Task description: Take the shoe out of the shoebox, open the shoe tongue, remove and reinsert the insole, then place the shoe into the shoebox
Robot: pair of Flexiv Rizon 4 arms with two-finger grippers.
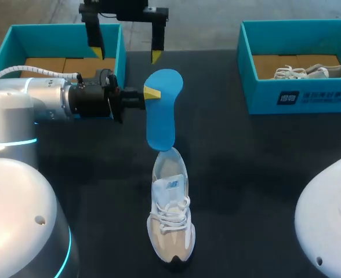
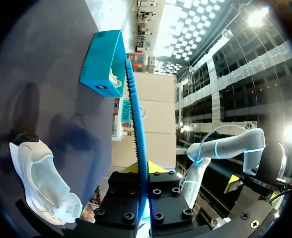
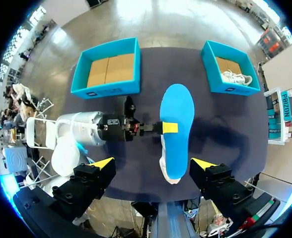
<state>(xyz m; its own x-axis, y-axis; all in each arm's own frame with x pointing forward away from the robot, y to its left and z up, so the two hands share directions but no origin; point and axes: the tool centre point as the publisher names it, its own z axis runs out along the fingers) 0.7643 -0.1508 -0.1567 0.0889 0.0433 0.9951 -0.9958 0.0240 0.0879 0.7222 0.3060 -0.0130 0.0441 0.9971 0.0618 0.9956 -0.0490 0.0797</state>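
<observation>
- Left jaws clench the blue foam insole (image 1: 162, 110) by its edge, its near end at the opening of the white lace-up sneaker (image 1: 170, 208), apparently for reinsertion.
- Sneaker rests on the dark worktop (image 1: 246, 174).
- Right jaws hang released, clear above.

A dark table (image 1: 246, 174) is seen, on which a white shoe (image 1: 170, 220) is set mid-table, toe toward the near edge, with two teal shoeboxes, left (image 1: 122, 49) and right (image 1: 333, 95), placed well apart along the far edge.
</observation>
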